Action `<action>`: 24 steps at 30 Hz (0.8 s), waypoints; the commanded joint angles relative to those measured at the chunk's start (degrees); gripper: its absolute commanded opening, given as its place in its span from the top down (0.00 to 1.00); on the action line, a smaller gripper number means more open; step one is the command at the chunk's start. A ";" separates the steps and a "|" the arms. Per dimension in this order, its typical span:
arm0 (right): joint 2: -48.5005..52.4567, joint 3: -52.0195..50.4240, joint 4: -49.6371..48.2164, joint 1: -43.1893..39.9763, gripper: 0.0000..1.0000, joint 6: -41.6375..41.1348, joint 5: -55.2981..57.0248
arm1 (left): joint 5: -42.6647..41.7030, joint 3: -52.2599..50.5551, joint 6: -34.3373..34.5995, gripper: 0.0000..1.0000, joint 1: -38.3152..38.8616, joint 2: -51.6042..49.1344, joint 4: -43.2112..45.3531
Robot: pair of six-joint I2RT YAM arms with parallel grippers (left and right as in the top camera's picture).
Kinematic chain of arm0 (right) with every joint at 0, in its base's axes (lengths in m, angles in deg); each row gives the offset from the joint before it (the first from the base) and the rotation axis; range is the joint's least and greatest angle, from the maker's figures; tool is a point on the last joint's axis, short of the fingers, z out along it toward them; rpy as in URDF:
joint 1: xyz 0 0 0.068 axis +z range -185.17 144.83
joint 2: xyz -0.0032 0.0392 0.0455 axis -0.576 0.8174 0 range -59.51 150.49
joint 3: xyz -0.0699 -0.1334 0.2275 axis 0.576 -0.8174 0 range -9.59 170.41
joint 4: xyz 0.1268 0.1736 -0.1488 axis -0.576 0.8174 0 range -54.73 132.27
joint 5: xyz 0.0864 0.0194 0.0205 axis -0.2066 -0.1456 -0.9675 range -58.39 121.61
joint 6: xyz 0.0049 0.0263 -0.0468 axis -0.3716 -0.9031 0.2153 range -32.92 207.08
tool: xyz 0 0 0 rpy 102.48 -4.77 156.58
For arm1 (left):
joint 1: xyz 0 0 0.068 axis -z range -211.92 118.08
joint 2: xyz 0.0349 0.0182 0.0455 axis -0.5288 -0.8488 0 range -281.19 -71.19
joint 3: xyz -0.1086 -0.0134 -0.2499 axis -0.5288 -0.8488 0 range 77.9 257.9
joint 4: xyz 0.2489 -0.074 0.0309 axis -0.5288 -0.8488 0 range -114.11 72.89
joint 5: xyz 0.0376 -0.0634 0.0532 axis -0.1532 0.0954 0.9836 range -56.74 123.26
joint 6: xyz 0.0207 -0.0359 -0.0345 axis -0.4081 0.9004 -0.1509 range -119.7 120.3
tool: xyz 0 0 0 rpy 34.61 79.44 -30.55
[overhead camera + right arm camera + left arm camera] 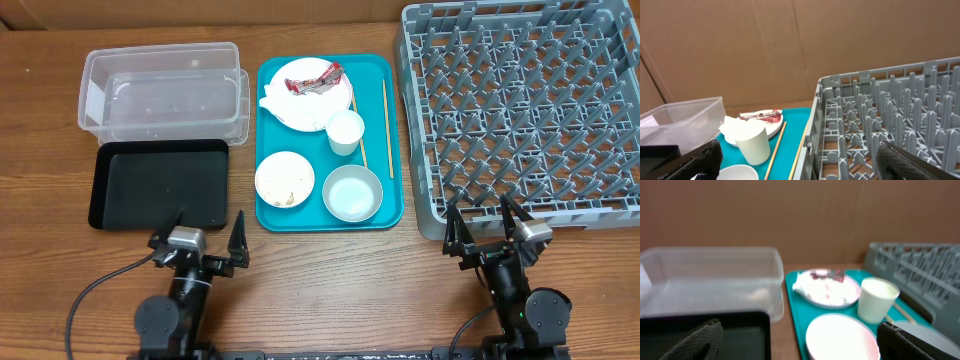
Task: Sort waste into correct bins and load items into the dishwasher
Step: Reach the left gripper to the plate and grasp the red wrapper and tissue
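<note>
Crockery and waste sit together on a teal tray [392,140] at the centre of the wooden table [60,290] in the overhead view. At the tray's 12 o'clock, a white round plate [312,108] carries a crumpled white napkin [274,97] on its 9 o'clock side and a red snack wrapper [320,79] toward its 12 o'clock edge. A small white cup [345,132] stands upright at the plate's 5 o'clock, just beside it. At the tray's 7 o'clock lies a small white dish [285,172] speckled with rice-like scraps [290,195]. At 5 o'clock a white bowl [352,192] sits mouth up. Two thin wooden chopsticks [387,115] lie lengthwise toward the tray's 3 o'clock side, one near the rim and the other slanting past the cup.

From the teal tray, the clear tub [160,50] is at 10 o'clock and the flat black tray [160,185] at 8 o'clock. The two are close together, and I cannot tell whether they touch. The grey dish rack [525,110] stands just beside the teal tray at 3 o'clock.

The left gripper [208,226] hovers at the table's 7 o'clock, near the black tray's near edge, with its jaws spread wide and holding nothing. The right gripper [479,212] is at 5 o'clock by the rack's near corner, and its jaws are equally wide. In each wrist view the dark fingers [695,342] [690,162] stand far apart at the lower corners.
</note>
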 commanded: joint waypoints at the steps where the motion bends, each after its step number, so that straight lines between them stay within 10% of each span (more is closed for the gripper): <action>1: -0.55 3.63 0.98 -0.11 0.00 0.37 -0.63 | -1.20 7.26 -2.08 0.00 -0.26 -3.06 -0.90; 12: 5.40 17.99 11.02 -0.11 0.00 0.42 -0.35 | -6.10 28.33 -2.05 0.00 -0.24 -29.14 -3.54; 24: 31.76 41.44 26.12 -0.11 0.00 1.66 -0.39 | -6.84 64.54 -4.20 0.00 6.21 -61.51 -25.03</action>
